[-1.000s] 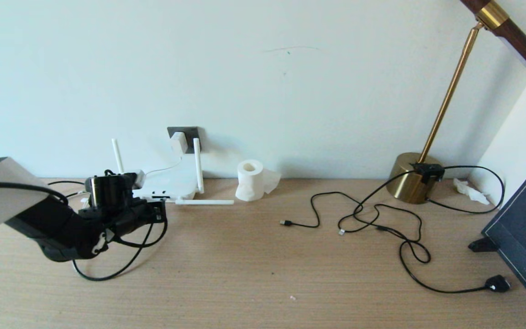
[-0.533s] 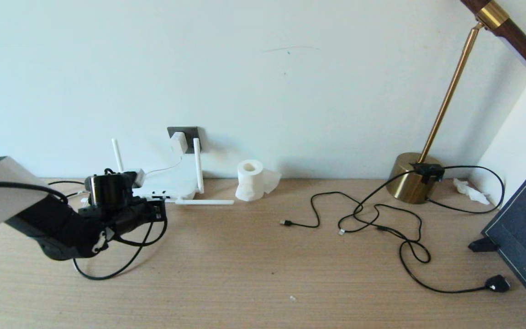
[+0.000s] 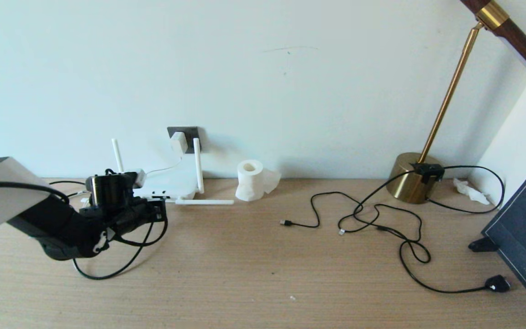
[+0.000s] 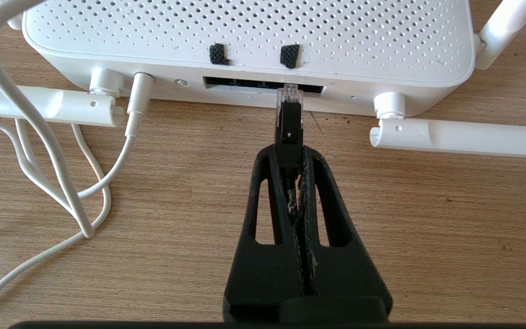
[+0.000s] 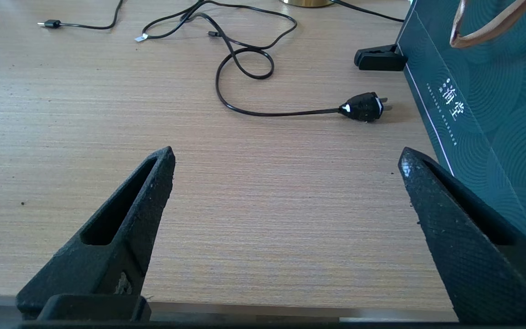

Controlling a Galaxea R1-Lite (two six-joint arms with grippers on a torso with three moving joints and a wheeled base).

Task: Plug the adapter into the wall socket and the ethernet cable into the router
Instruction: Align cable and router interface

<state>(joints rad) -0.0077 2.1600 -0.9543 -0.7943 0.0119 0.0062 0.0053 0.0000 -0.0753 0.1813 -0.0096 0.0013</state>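
While small white boxy adapter already sits in dark grey wall socket, left gripper clamps black ethernet cable plug, clear tip at flat white router port, not seated. Right gripper parked, jaws wide, empty.

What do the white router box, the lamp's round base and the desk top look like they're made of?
The router: apparently matt white moulded plastic, its shell dotted with small vent holes. The lamp base: seemingly brass-coloured metal, smooth with a soft sheen; solid or plated cannot be told. The desk top: light wood or a wood-look laminate, with fine straight grain lines and a matt surface.
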